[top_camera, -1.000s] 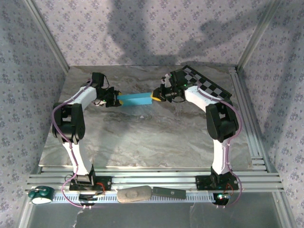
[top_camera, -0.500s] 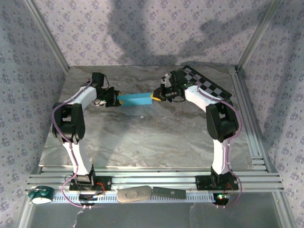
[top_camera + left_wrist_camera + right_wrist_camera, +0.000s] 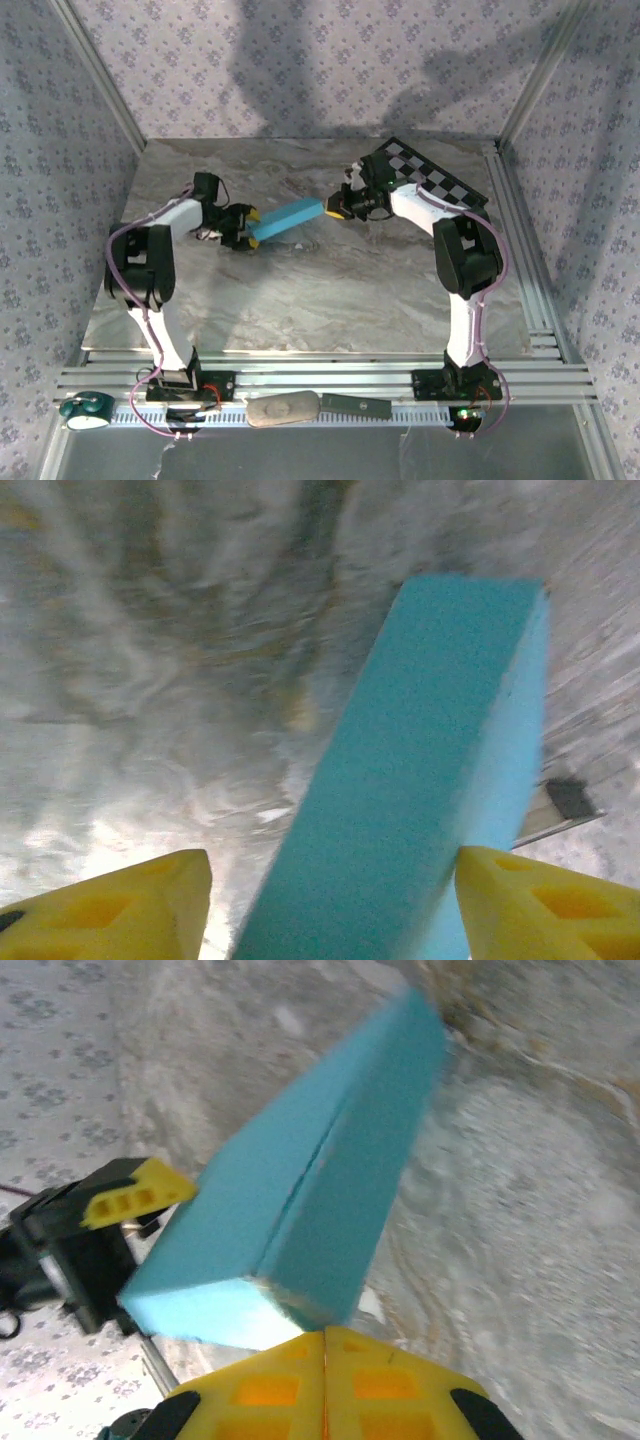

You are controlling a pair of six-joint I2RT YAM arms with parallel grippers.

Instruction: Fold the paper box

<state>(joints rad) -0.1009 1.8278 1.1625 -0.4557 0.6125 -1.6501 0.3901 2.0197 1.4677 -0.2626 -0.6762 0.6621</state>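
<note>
pinching one paper box point(image 3: 287, 220) end, right gripper point(image 3: 333, 208); left gripper point(image 3: 250, 230) spread around the other.

floral lilac walls point(image 3: 330, 70) | grey marbled table point(image 3: 330, 295) | aluminium frame point(image 3: 330, 372)

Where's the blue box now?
In the top view the paper box is toward the back of the table, between the left gripper and the right gripper, left of the checkerboard.
</note>
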